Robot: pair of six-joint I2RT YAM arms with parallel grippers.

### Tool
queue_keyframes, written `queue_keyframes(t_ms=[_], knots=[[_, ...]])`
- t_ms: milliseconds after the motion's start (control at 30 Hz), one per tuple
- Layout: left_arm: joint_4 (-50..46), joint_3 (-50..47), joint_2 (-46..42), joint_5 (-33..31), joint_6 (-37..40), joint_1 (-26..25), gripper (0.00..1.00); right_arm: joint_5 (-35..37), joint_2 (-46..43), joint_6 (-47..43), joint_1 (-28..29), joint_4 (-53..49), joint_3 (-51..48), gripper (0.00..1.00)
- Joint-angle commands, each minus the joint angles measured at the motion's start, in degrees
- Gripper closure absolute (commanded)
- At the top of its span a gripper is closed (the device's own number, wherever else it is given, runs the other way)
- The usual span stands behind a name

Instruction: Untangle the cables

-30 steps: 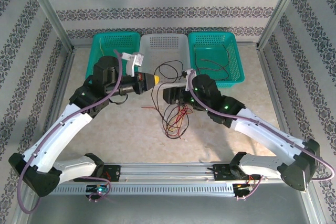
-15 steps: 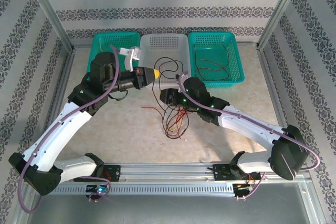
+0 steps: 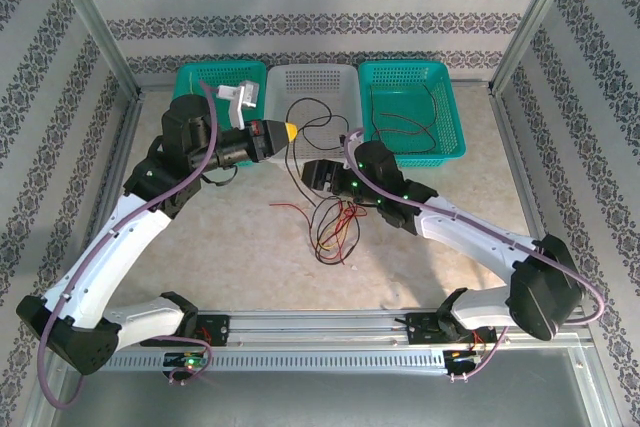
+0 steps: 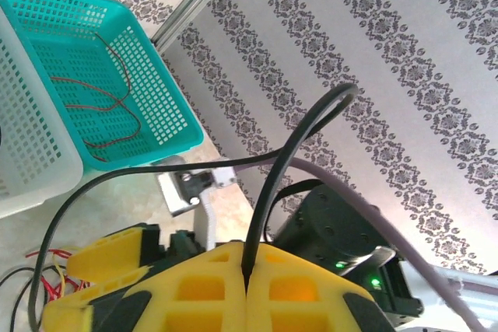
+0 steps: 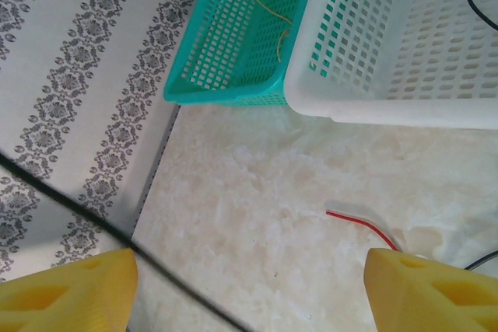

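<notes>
The step in hand looks like drawing one strand free of the knot. The left pincer [image 4: 247, 263] is closed tight on a black cable [image 4: 299, 134], which is nipped between its yellow fingers and arcs up and away from them. In the top view that pincer hangs raised at about 11 o'clock from the tangle [image 3: 335, 229], near the front left corner of the white basket [image 3: 345, 75]. The cable loops over that basket and drops back toward the heap.

The tangle of red, black and yellow cables lies on the bench [image 3: 230, 247] near its middle. A loose red cable [image 3: 285, 207] trails out at its 9 o'clock.

The right pincer [image 5: 249, 289] stands wide open and grips nothing. It is well above the bench at roughly 11 o'clock of the tangle. A black strand crosses just beside its left finger [image 5: 74, 285]; whether it touches, I cannot tell.

Some cables lie sorted in the right teal basket [image 3: 450, 112], and a yellow one in the left teal basket [image 5: 233, 68].

Next, I judge, the right pincer must pin the heap while the left pulls the black cable clear. A fast pull may drag the whole knot along.
</notes>
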Motion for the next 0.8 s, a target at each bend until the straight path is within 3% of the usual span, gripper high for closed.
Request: queue_keyframes(t_ms=[0, 233, 500, 633, 767], knots=[[4.0, 1.4, -0.1, 2.3, -1.5, 1.2, 1.00, -2.4, 2.0, -0.8, 0.4, 2.9, 2.1, 0.19], [5.3, 1.6, 0.6, 3.6, -2.9, 2.6, 1.00, -6.0, 3.5, 1.1, 0.8, 10.0, 1.5, 0.14], [7.1, 3.3, 2.6, 4.7, -4.0, 5.3, 1.00, -3.9, -1.5, 2.4, 0.0, 12.4, -2.2, 0.14], [5.3, 5.8, 4.4, 3.2, -1.1, 5.9, 1.00, 2.1, -7.5, 0.5, -1.9, 4.2, -4.1, 0.16], [-1.5, 11.4, 8.2, -4.1, 4.3, 6.5, 1.00, 11.2, -17.1, -2.0, -5.6, -9.5, -5.8, 0.16]])
